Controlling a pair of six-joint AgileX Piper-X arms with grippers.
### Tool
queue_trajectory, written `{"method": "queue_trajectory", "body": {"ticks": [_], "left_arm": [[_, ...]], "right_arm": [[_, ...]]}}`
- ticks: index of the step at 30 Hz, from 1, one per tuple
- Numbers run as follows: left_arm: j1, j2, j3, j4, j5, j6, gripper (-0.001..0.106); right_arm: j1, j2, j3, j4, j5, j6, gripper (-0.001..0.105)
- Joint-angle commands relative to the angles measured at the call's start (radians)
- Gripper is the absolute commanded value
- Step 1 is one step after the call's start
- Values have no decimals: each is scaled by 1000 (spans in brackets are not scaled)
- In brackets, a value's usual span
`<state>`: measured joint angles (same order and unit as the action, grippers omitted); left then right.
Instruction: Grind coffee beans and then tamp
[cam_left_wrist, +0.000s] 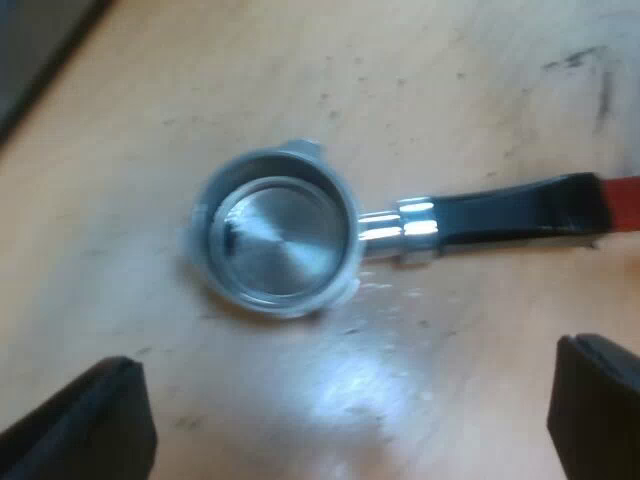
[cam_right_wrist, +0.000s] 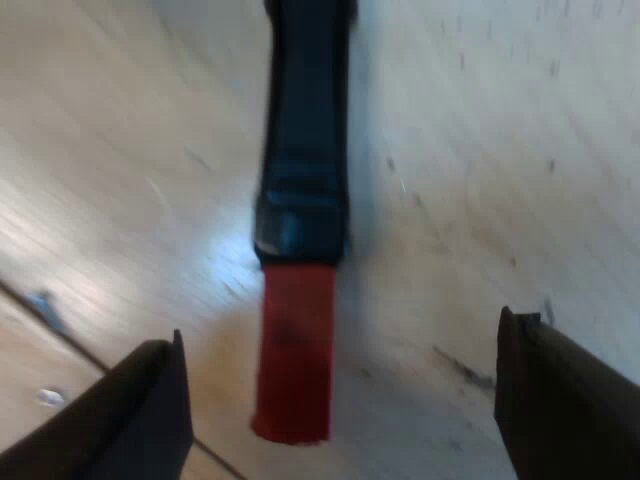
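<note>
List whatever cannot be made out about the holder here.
Left wrist view: the holder's red end is cut off by the picture's edge.
Left wrist view: a dark mark in the basket, grounds or reflection, cannot tell.
Right wrist view: the handle runs past the edge, so its basket is cut off.

**Silver, black and red on pale wood**

The holder (cam_left_wrist: 275, 232) is shiny silver metal, its inside brushed grey with bright glints. Its handle (cam_left_wrist: 505, 212) is glossy black, and the red end (cam_right_wrist: 293, 370) is plain. The table (cam_left_wrist: 420, 90) is light tan wood with faint grain and dark scuffs. The left gripper (cam_left_wrist: 350, 420) and right gripper (cam_right_wrist: 345, 405) are black.
</note>
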<state>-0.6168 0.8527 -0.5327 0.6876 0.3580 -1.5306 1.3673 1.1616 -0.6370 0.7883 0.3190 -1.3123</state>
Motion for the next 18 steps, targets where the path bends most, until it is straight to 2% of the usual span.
{"method": "queue_trajectory", "body": {"ticks": [1, 2, 4, 6, 8, 10, 13, 17, 18], "left_arm": [[-5, -51, -45, 51, -96, 11, 82], [-5, -58, -53, 59, -103, 11, 82], [-1, -78, -92, 124, -107, 13, 82], [-1, -83, -120, 179, -121, 13, 82], [11, -82, -158, 235, -173, 11, 82], [28, -82, -186, 269, -178, 13, 82], [77, -82, -224, 320, -215, 4, 82], [171, -82, -244, 355, -232, -2, 82], [201, -82, -244, 357, -245, -6, 82]], "right_arm": [[-3, -65, -49, 18, 6, -12, 66], [-3, -73, -53, 15, 8, -12, 66], [-3, -115, -74, -37, 20, -54, 66], [-3, -134, -77, -98, 20, -108, 68], [-3, -142, -76, -192, 20, -191, 73], [-3, -138, -76, -258, 20, -231, 76], [-3, -128, -75, -330, 20, -247, 77], [-3, -112, -67, -418, 48, -278, 77], [-3, -104, -66, -444, 56, -302, 77]]}}
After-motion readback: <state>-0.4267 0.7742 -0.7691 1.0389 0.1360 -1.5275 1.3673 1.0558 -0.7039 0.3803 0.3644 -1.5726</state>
